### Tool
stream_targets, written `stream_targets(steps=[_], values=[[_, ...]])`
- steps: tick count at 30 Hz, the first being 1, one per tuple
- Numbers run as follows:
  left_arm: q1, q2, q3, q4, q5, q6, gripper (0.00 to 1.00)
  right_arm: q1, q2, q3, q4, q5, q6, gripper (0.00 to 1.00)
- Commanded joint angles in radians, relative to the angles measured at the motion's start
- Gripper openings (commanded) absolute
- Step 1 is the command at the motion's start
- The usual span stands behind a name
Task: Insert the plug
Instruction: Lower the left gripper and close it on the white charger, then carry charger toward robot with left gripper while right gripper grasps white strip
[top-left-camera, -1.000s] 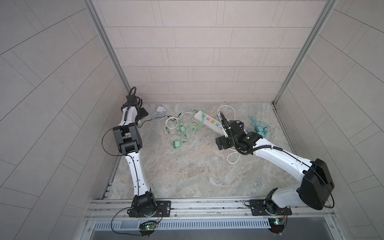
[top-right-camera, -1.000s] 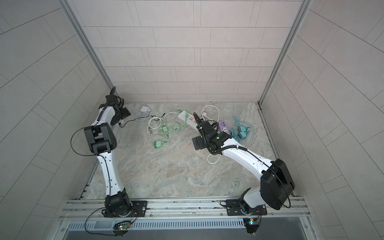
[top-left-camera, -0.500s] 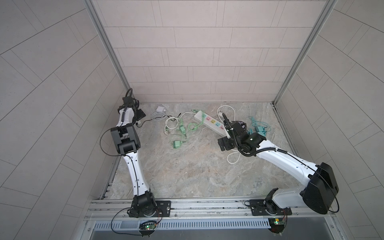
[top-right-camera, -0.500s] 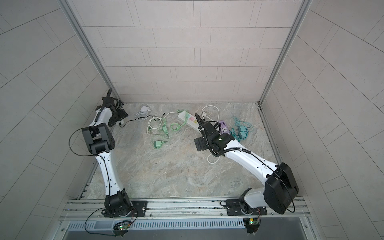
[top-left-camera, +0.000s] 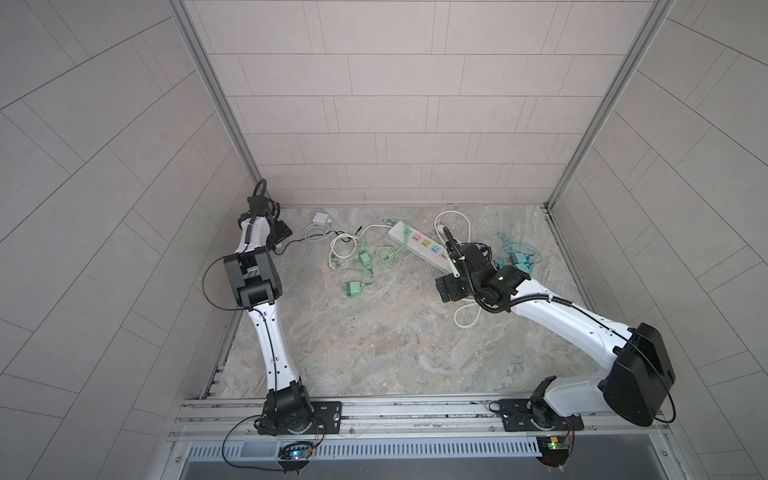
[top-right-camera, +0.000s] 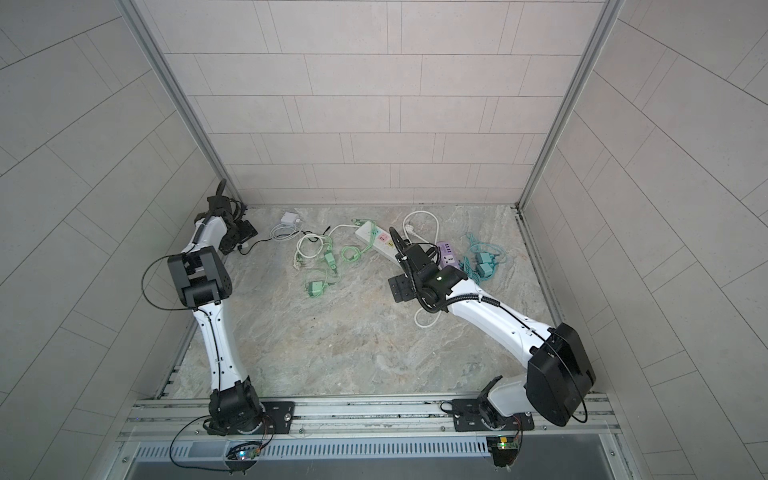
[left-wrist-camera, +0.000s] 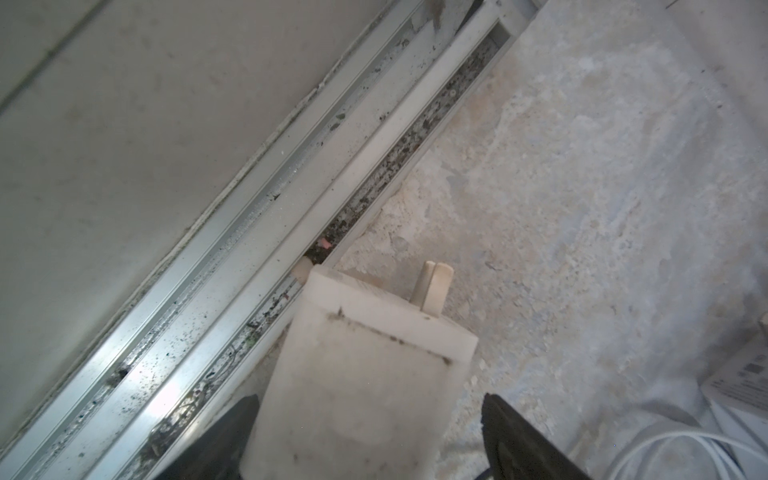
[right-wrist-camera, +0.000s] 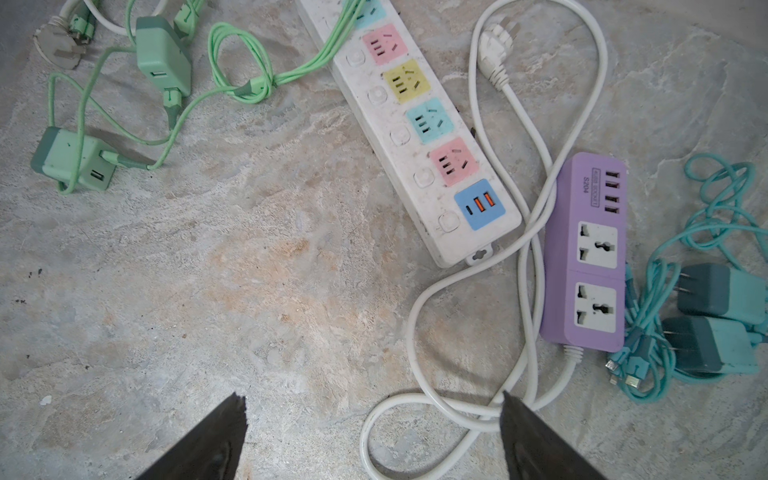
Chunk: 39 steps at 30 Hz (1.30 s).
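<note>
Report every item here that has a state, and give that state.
Left end effector: open, straddling the adapter.
White adapter: between the jaws, not clamped, prongs bare.
Right end effector: open, empty.
White power strip: visible sockets empty.
Purple power strip: sockets empty.
White three-pin plug: unplugged, on the floor.
Green chargers: unplugged.
Teal chargers: unplugged.

The left arm (top-left-camera: 268, 345) and right arm (top-left-camera: 561, 318) wear white tapered shells with boxy black joint housings (top-left-camera: 251, 278), ribbed black cable (top-left-camera: 494, 309) looping behind the right pincer (right-wrist-camera: 374, 399), whose dark fingers (right-wrist-camera: 208, 440) taper to points.
</note>
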Motion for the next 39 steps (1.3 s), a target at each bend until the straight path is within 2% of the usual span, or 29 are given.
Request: stream_targets(steps=[1, 9, 15, 18, 26, 31, 36, 39], values=[[0.003, 0.026, 0.032, -0.013, 0.022, -0.004, 0.81, 0.006, -0.036, -0.030, -0.013, 0.032, -0.009, 0.94], [-0.013, 0.039, 0.026, -0.023, 0.057, -0.002, 0.57, 0.005, -0.057, -0.052, 0.000, 0.046, -0.010, 0.93], [-0.032, 0.001, -0.012, -0.047, 0.075, -0.008, 0.46, -0.002, -0.047, -0.070, 0.025, 0.051, -0.009, 0.93], [-0.038, -0.047, -0.034, -0.130, 0.080, -0.011, 0.41, -0.012, -0.032, -0.075, 0.043, 0.046, -0.001, 0.93], [-0.096, -0.374, -0.489, 0.029, 0.149, -0.038, 0.38, -0.039, 0.036, -0.074, 0.081, 0.028, 0.071, 0.93], [-0.195, -0.603, -0.780, 0.106, 0.174, -0.050, 0.37, -0.066, 0.077, -0.020, 0.089, 0.079, 0.114, 0.93], [-0.333, -0.826, -1.031, 0.156, 0.157, -0.049, 0.37, -0.176, 0.189, 0.103, 0.079, 0.056, 0.140, 0.93], [-0.385, -0.960, -1.151, 0.161, 0.144, -0.061, 0.37, -0.243, 0.292, 0.205, 0.081, -0.041, 0.151, 0.93]])
